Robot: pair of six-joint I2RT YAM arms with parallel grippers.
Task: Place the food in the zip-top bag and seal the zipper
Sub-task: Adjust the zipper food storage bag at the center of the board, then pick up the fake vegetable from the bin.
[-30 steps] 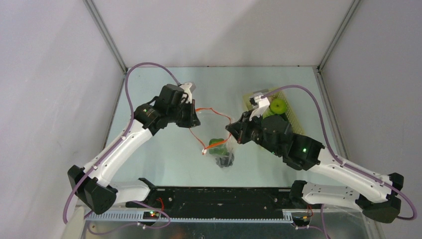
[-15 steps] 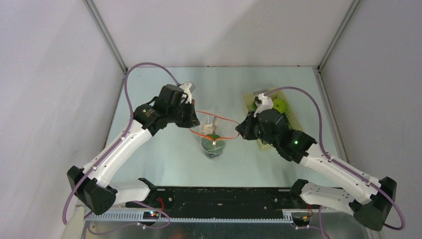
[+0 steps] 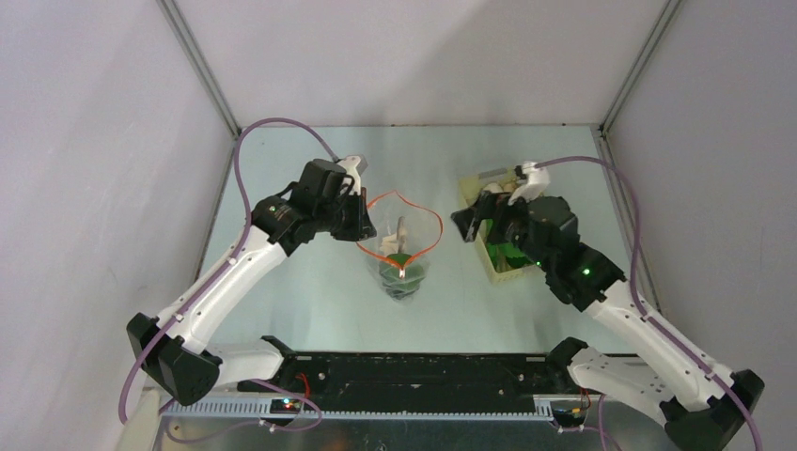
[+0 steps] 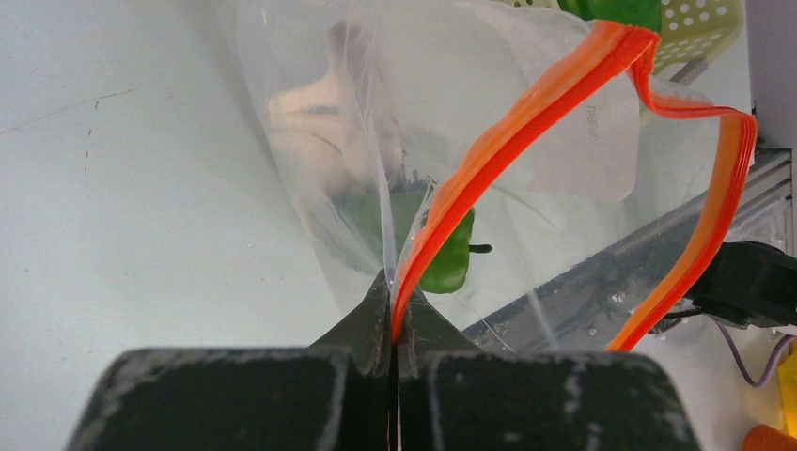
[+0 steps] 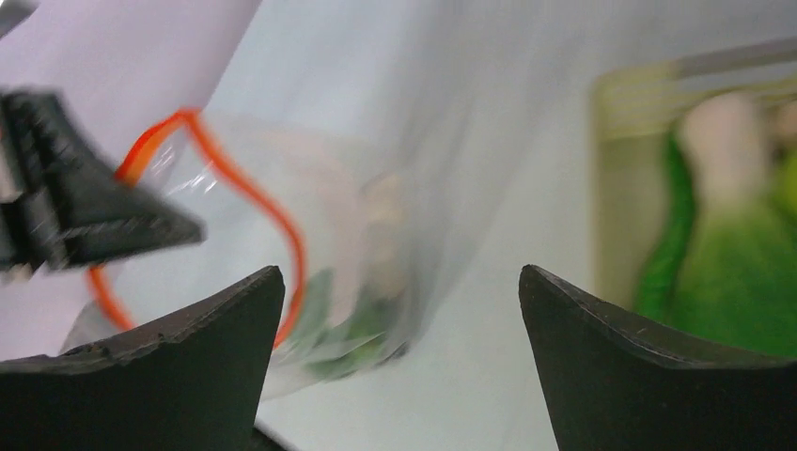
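The clear zip-top bag (image 3: 399, 277) stands on the table between the arms, its orange-red zipper (image 3: 428, 214) spread in an open loop. My left gripper (image 3: 365, 228) is shut on the zipper strip (image 4: 489, 155) at the mouth's left side, and its closed tip (image 4: 395, 305) pinches the plastic. Inside the bag lie a white mushroom (image 4: 315, 103) and a green pepper (image 4: 449, 258). My right gripper (image 3: 467, 224) is open and empty, just right of the bag and apart from it. The blurred right wrist view shows the bag (image 5: 329, 272) between and beyond its spread gripper (image 5: 399, 282).
The pale yellow perforated basket (image 3: 496, 272) sits under my right arm at the right, with leafy green food (image 5: 742, 254) in it. Its corner (image 4: 700, 28) shows behind the bag. White walls and metal rails enclose the table.
My right gripper has let go of the bag's zipper, opened wide and pulled back right over the basket. The bag mouth relaxed into a rounder loop. The left gripper kept its hold.
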